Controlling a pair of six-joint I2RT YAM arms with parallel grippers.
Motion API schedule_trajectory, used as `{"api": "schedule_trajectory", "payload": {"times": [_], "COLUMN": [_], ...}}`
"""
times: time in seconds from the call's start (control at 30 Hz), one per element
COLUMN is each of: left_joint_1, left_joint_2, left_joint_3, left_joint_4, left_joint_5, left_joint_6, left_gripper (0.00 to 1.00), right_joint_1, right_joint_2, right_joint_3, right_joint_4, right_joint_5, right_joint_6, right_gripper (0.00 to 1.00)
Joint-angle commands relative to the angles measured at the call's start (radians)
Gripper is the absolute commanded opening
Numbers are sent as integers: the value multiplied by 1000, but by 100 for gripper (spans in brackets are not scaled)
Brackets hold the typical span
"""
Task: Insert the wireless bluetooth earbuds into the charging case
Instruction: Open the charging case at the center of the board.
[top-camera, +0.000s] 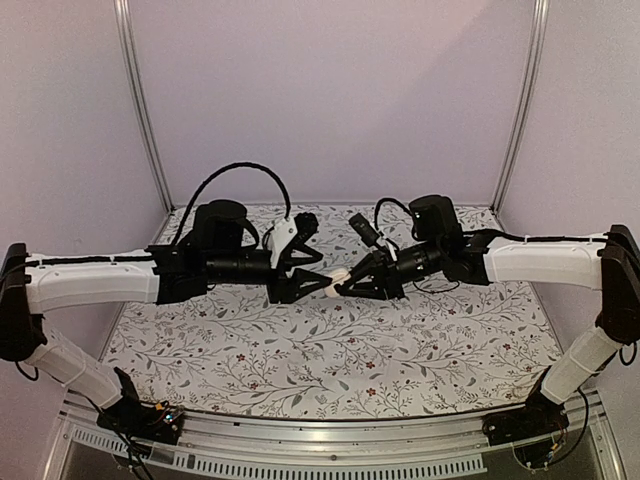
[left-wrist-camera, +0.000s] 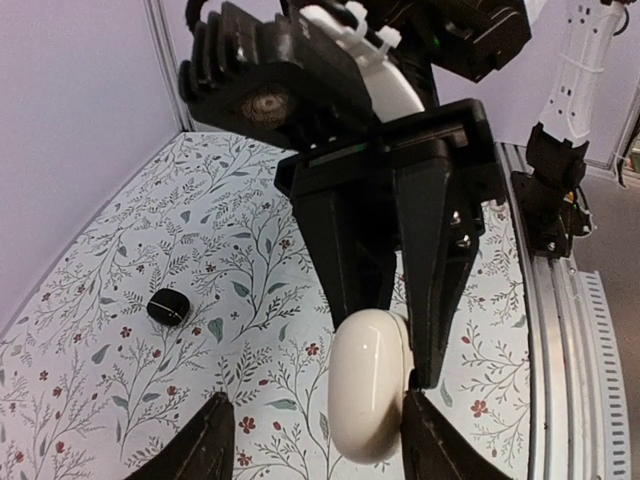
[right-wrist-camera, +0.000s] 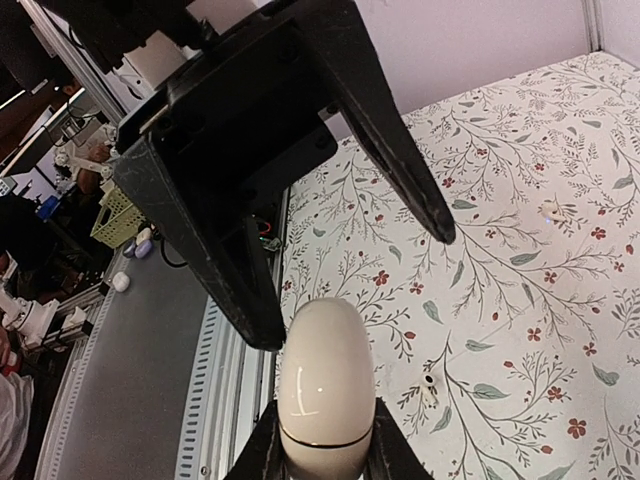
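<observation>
A glossy cream egg-shaped case with a thin seam hangs above the middle of the table. My right gripper is shut on its lower half. My left gripper is open around the same case. Its right finger touches the shell, and a gap separates the shell from its left finger. From above the two grippers meet nose to nose at the cream case. A small black charging case lies shut on the cloth. A tiny white earbud lies on the cloth, with another white piece farther off.
A floral cloth covers the table. A ribbed aluminium rail runs along the near edge, by the arm bases. Purple walls and metal posts close the back and sides.
</observation>
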Motion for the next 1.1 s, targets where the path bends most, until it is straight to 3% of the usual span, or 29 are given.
{"api": "schedule_trajectory", "payload": {"times": [0.0, 0.57, 1.07], "left_joint_1": [-6, 25, 62], "left_joint_2": [46, 56, 16], "left_joint_3": [51, 63, 54], "left_joint_4": [-40, -50, -50], "left_joint_5": [36, -89, -116], "left_joint_6": [-3, -37, -53], "left_gripper": [56, 52, 52], "right_joint_1": [5, 35, 46], "right_joint_2": [-19, -62, -72], "right_joint_3": [13, -12, -22], "right_joint_4": [-6, 0, -3], "right_joint_5": [1, -11, -17], "right_joint_6": [-14, -90, -109], "right_gripper": [0, 0, 0]}}
